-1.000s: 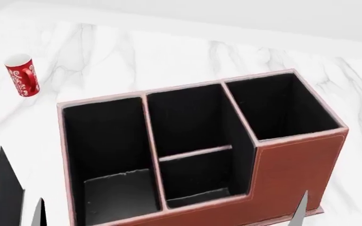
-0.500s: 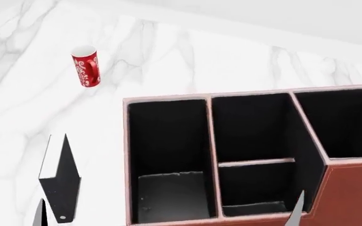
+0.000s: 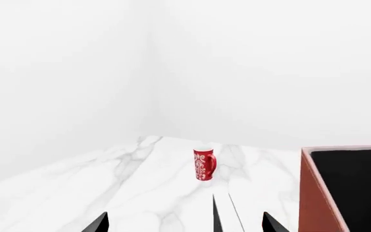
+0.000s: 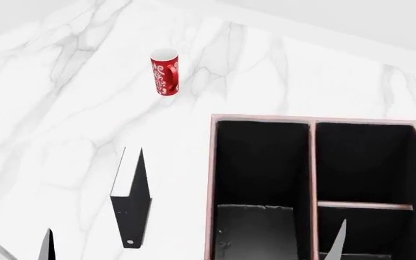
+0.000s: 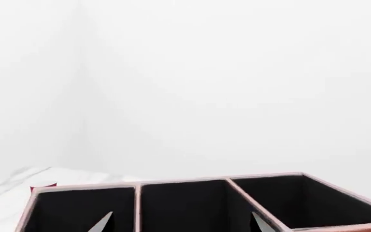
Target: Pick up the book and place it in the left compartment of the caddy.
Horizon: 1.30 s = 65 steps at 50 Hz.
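Note:
The black book (image 4: 132, 201) stands upright on the marble table, spine with its white mark toward me, just left of the caddy (image 4: 212, 184). The caddy's left compartment (image 4: 260, 168) is empty. In the left wrist view the book (image 3: 216, 221) shows as a thin dark edge between the spread fingertips of my open, empty left gripper (image 3: 185, 226); the caddy wall (image 3: 313, 193) is beside it. My right gripper (image 5: 179, 224) is open and empty, hovering at the caddy (image 5: 192, 182). It also shows in the head view (image 4: 385, 246).
A red patterned mug (image 4: 164, 72) stands farther back on the white marble table (image 4: 56, 114); it also shows in the left wrist view (image 3: 204, 165). White walls rise behind the table. The caddy's crossbar bay (image 4: 363, 168) lies right of the left compartment.
The head view has swung left: the caddy and mug slid right in the picture and the whole book came into view. Nothing on the table has moved.

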Available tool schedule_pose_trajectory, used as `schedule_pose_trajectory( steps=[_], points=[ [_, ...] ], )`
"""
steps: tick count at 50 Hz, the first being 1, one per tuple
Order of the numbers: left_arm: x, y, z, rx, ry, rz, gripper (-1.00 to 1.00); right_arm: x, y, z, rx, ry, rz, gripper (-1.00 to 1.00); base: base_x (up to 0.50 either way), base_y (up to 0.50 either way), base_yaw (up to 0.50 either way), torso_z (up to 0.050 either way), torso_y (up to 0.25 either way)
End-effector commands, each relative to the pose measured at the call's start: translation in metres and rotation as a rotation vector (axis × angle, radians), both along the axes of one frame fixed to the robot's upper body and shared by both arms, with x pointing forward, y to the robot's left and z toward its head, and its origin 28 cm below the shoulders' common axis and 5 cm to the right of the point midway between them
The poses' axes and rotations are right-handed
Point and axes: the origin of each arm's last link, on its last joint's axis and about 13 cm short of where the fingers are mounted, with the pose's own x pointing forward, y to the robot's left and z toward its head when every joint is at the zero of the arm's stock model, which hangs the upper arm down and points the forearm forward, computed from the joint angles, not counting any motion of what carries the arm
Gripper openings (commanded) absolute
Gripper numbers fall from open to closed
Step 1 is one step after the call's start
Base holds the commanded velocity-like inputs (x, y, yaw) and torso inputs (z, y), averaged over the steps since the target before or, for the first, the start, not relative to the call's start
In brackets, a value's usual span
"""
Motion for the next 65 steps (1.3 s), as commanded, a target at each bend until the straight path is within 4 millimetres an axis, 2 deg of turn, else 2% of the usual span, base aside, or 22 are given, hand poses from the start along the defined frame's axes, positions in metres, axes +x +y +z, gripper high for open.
schedule_pose_trajectory(
  steps=[1, 23, 38, 65],
  points=[
    [0.0036, 0.0022, 0.0011, -0.014, -0.052, 0.034, 1.0, -0.0004, -0.0024, 0.002, 0.007, -0.011, 0.007, 1.0, 0.0, 0.0, 0.0, 0.0, 0.0],
    [0.0039, 0.003, 0.0009, -0.015, -0.051, 0.034, 1.0, 0.0012, -0.002, -0.0004, 0.03, 0.002, 0.028, 1.0, 0.0, -0.01, 0.0, 0.0, 0.0],
    [0.003, 0.0027, 0.0012, -0.015, -0.051, 0.033, 1.0, 0.0011, -0.0022, -0.0001, 0.028, 0.0, 0.028, 1.0, 0.22, -0.36, 0.0, 0.0, 0.0],
    [0.005, 0.0023, -0.0002, -0.008, -0.04, 0.032, 1.0, 0.0019, -0.0019, 0.0003, 0.018, 0.01, 0.009, 1.0, -0.11, -0.07, 0.0, 0.0, 0.0]
  ],
)
